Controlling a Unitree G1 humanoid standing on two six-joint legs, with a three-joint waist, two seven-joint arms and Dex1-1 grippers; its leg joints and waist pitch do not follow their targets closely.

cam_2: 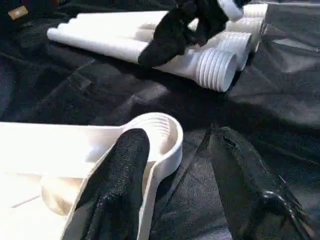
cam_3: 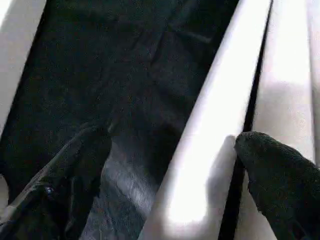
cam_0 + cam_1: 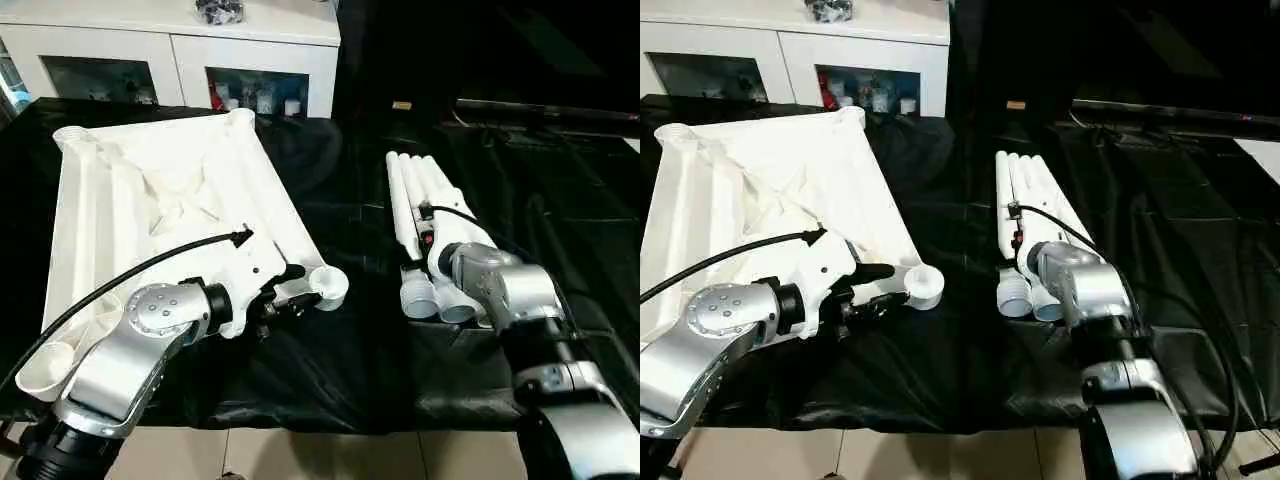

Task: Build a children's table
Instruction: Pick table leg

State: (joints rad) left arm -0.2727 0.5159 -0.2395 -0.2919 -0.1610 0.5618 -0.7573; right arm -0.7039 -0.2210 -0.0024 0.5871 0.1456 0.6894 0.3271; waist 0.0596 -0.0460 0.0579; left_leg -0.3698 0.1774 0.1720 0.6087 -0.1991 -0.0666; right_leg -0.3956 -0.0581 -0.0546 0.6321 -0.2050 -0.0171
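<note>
black cloth [image 3: 340,370] drapes the wide work table before me, with a white glass-door cabinet [image 3: 170,55] standing behind it and pale floor tiles [image 3: 330,455] showing at the near edge. on the cloth to my left lies the white tabletop [image 3: 170,200], underside up, its ribs and rounded corner sockets facing the ceiling. my left gripper [image 3: 878,290] sits at the near right corner socket [image 3: 330,286] of that tabletop; its fingers [image 1: 120,185] stand partly spread, one black pad lying against the socket's rim on the tabletop side and the other out over the bare cloth, so the socket is straddled and not pinched. a black cable [image 3: 130,275] arcs from that wrist back over the tabletop. to my right, well apart from the tabletop, the four white legs [image 3: 425,200] lie bundled side by side on the cloth, their ribbed, wider ends [image 1: 217,67] pointing toward me. my right gripper [image 1: 187,25] is down on that bundle near the ribbed ends, fingers spread wide: one fingertip [image 2: 272,175] rests in the seam between two legs, the other hangs over the dark cloth beside them, and one leg [image 2: 210,145] runs between the two, not squeezed.
</note>
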